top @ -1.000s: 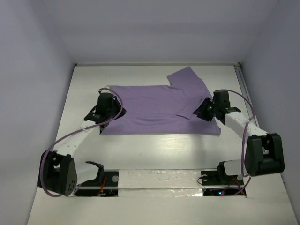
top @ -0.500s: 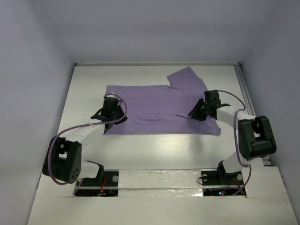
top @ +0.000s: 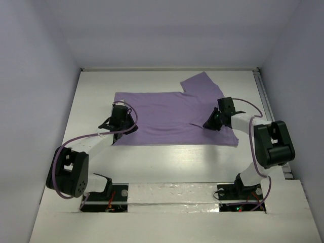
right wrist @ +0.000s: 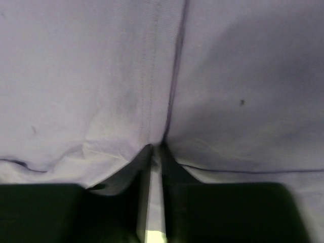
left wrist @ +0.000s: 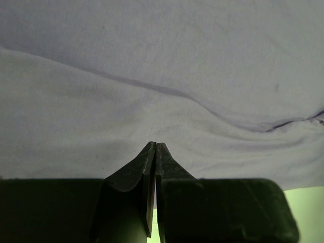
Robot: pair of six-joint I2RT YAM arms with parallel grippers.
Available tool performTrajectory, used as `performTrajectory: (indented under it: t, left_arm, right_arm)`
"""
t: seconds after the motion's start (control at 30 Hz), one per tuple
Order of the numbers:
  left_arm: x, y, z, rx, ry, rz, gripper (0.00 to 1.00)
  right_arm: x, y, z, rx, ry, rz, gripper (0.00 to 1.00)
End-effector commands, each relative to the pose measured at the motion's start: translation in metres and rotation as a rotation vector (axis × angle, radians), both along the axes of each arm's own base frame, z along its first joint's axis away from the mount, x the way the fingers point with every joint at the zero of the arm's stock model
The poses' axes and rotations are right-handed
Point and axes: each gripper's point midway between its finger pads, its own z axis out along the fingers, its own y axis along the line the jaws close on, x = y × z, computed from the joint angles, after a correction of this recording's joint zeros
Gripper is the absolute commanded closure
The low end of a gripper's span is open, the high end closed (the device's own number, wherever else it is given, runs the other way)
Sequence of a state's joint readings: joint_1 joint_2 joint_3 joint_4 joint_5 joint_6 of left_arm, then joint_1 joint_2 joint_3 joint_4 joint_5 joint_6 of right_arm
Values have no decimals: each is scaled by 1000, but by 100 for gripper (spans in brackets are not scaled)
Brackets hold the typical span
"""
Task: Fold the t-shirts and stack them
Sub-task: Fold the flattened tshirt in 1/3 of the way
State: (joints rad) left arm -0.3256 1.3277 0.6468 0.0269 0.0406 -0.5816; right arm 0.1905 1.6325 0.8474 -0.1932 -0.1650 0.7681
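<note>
The lavender-purple t-shirt lies spread flat on the white table, with one sleeve sticking out toward the back right. My left gripper sits low over the shirt's left edge. In the left wrist view its jaws are pressed together with their tips a little above the fabric. My right gripper sits on the shirt's right part, by a lifted fold. In the right wrist view it is shut with a strip of the cloth pinched between the fingers.
Grey-lavender walls close the table in on the left, back and right. A thin rail runs along the right edge. Both arm bases and cables sit along the near edge. Bare white table lies in front of and behind the shirt.
Both grippers moved down over the shirt. The left one barely moved sideways. The right one slid left and its arm folded back.
</note>
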Motion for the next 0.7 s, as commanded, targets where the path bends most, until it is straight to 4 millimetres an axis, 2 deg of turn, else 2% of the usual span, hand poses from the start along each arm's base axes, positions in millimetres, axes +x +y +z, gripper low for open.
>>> performTrajectory:
  t: [0.0, 0.13, 0.27, 0.3, 0.37, 0.53, 0.67]
  left_arm:
    - [3, 0, 0, 6, -19, -1, 100]
    - [3, 0, 2, 0, -26, -2, 100]
    - [1, 0, 0, 2, -21, -4, 100]
    - [0, 1, -1, 4, -17, -3, 100]
    - [-3, 1, -2, 1, -14, -5, 100]
    - [-3, 1, 2, 0, -20, -6, 100]
    - [-2, -2, 7, -18, -29, -10, 100]
  right_arm:
    - [19, 8, 13, 4, -52, 0, 87]
    - [25, 8, 23, -22, -81, 5, 98]
    - [39, 14, 41, -60, -119, 42, 100]
    - [49, 19, 48, -67, -140, 49, 100]
    - [58, 24, 51, -81, -145, 74, 100]
    - [93, 50, 47, -109, -126, 152, 100]
    - [106, 76, 45, -147, -124, 211, 94]
